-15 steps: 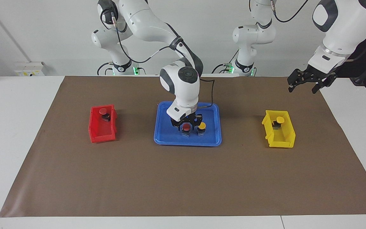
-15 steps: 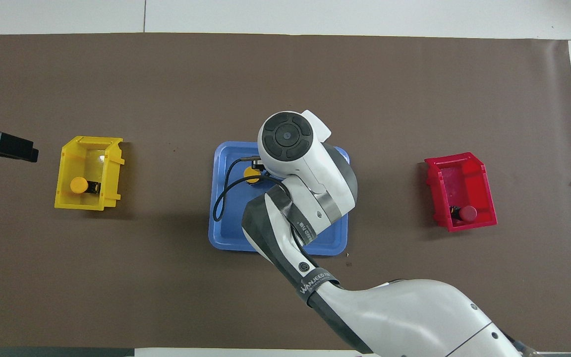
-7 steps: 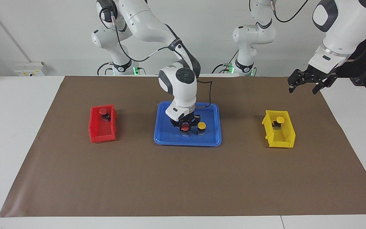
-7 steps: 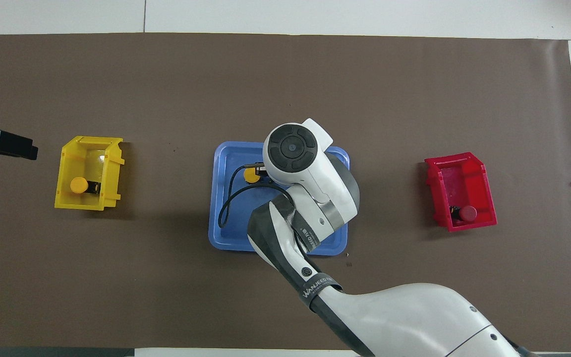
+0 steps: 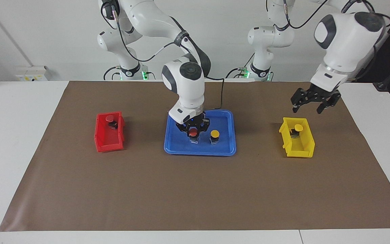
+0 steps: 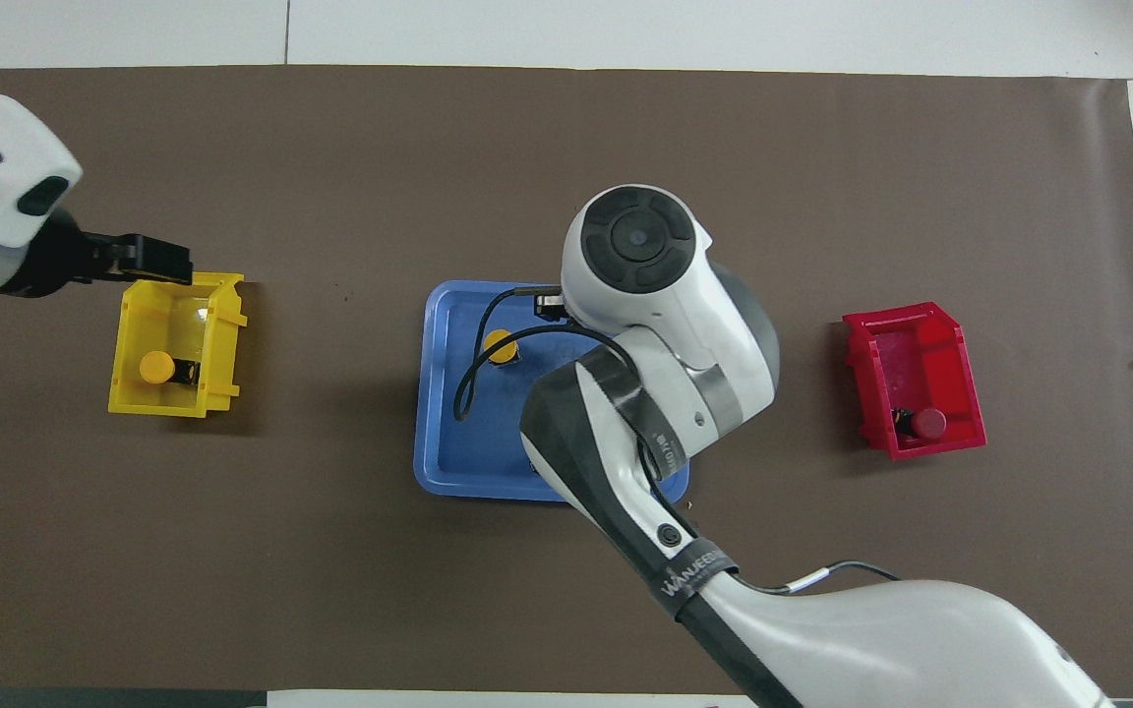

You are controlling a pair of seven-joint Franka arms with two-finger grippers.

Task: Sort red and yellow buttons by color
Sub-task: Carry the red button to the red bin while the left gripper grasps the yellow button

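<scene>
My right gripper is shut on a red button and holds it just above the blue tray. In the overhead view my right arm hides that button. A yellow button stands on the tray beside it and also shows in the overhead view. Another red button lies in the red bin, seen from overhead too. Another yellow button lies in the yellow bin. My left gripper is open and empty in the air over the yellow bin's edge.
A brown mat covers the table. The red bin is at the right arm's end, the yellow bin at the left arm's end, and the tray between them. A black cable loops over the tray.
My right gripper has shut on the red button and carried it slightly up and toward the red bin's end. My left arm has swung in and down to the yellow bin.
</scene>
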